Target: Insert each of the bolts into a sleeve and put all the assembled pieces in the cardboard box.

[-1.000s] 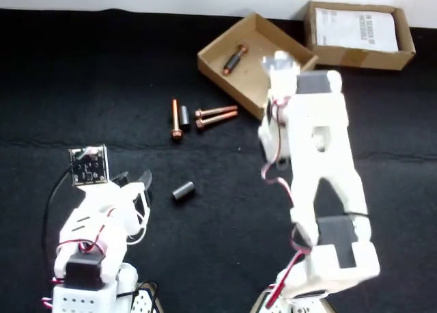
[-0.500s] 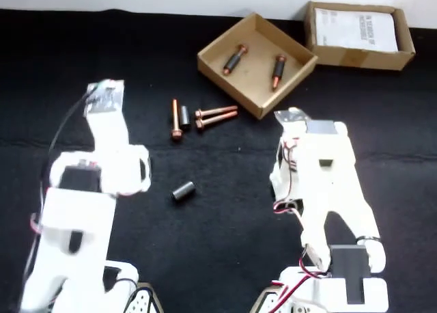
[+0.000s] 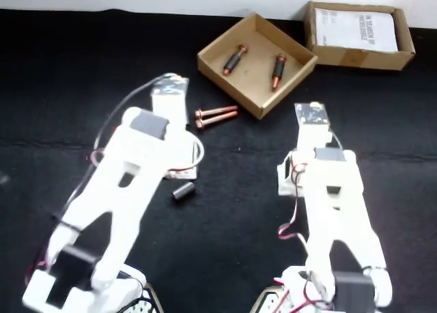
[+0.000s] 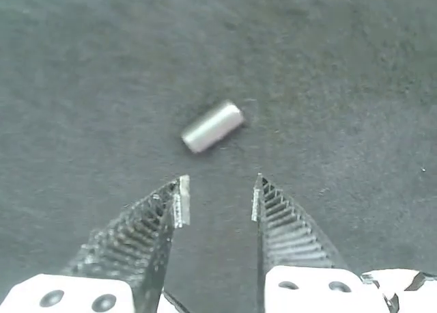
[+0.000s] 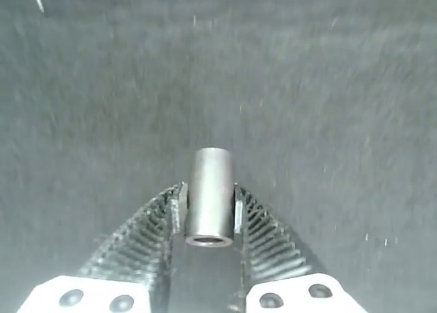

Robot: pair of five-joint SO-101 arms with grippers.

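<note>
In the left wrist view my left gripper (image 4: 218, 197) stands open just above the black mat, with a grey sleeve (image 4: 213, 126) lying loose a little ahead of its fingertips. The high view has a loose sleeve (image 3: 183, 191) beside the left arm (image 3: 147, 149). My right gripper (image 5: 210, 203) is shut on another grey sleeve (image 5: 210, 193), held above the mat, its open end toward the camera. Two copper bolts (image 3: 216, 115) lie side by side before the cardboard box (image 3: 229, 84). Two assembled pieces (image 3: 233, 59) (image 3: 278, 70) rest inside the box.
A second cardboard box (image 3: 358, 57) with a printed sheet sits at the back right. The right arm (image 3: 328, 183) stands over the mat's right half, short of the open box. Black mat covers the table.
The left arm has swung from the left side over the middle, covering the bolt and sleeve that lay there. The right arm has drawn back from the box, where a second assembled piece now lies.
</note>
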